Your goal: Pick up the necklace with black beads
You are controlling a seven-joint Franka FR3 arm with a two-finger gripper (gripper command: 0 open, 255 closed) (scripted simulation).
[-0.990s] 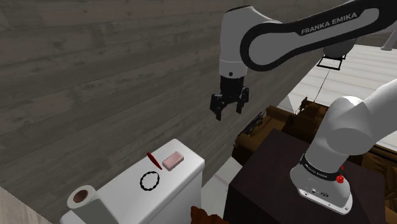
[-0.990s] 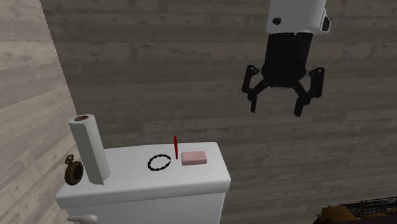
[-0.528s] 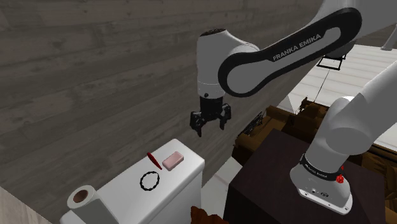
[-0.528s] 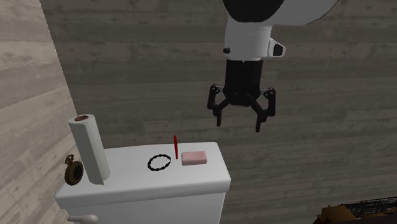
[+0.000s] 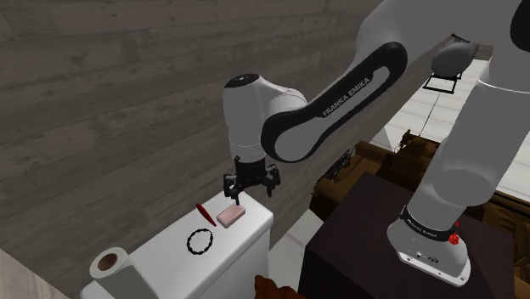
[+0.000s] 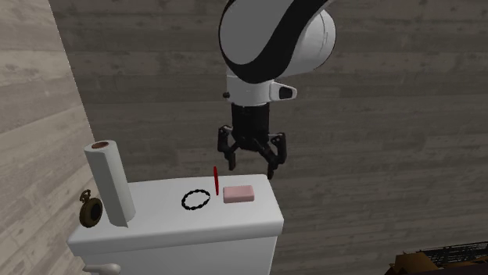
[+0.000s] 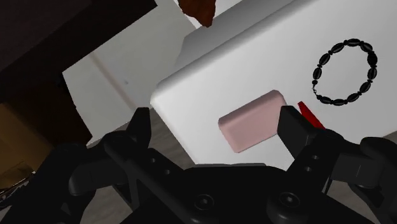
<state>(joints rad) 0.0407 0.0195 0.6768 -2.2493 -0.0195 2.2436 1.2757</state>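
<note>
The hand hangs with its two fingers pointing down and wide apart. There is nothing between them, so it holds nothing. Right under the hand is a pink block. The block lies flat on a white top, close to the edge, and the fingers do not touch it. Just past the block, out on one finger's side, is a thin red stick. Past the stick, a bit farther from the hand, is the necklace. It is a small ring of black beads, lying flat on the same white top, apart from the stick and the block. So the necklace is not under the hand. It is off to one side and lower down, with the block and the stick in between. I think the hand must slide sideways over both of them, then go down. The ring is round, so no side of it is longer than any other. I think the fingers should go down over one bit of the ring, one finger inside it and one outside, and then pinch.
</note>
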